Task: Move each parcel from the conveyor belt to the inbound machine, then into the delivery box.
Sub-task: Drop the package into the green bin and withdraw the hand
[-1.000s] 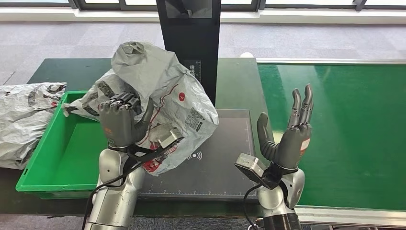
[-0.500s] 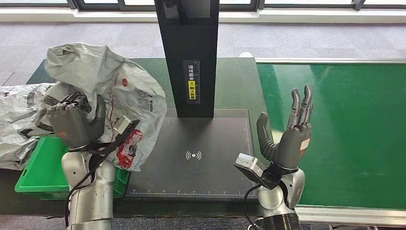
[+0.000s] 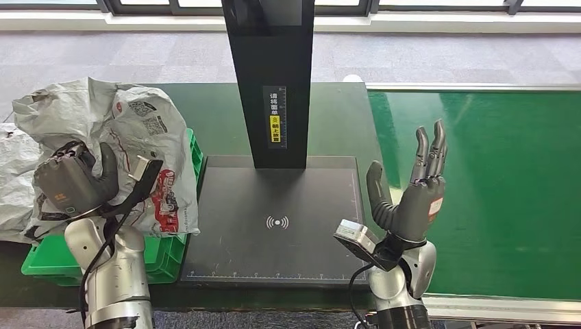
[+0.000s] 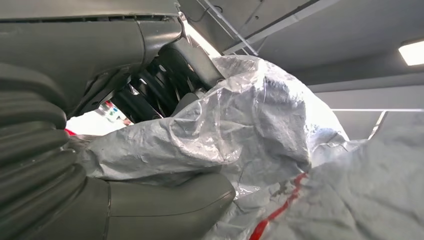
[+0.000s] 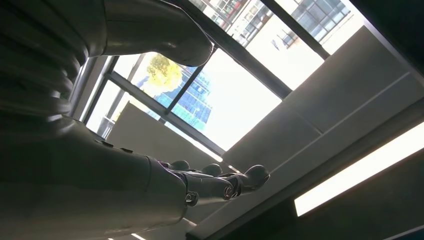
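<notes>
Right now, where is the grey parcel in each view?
Head view: parcel at far left, held above the green box.
Left wrist view: parcel across the centre and the side away from the wrist.
Right wrist view: not in it.
Shared landmark: the left robot hand gripping it, also in the left wrist view.

silver arms (image 3: 113, 274), dark grey hands (image 3: 414, 199), black cables (image 3: 127, 209)

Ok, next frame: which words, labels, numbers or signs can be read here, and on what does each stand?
Wireless-wave sign, no words: white on the inbound machine's dark plate.
Chinese lettering, white above and a yellow tag below: on the black post, too small to read.
Printed labels with square codes, red logos: on the grey parcel held by the left hand, too blurred to read.
Ruler ticks: on the plate's near edge, unreadable.
</notes>
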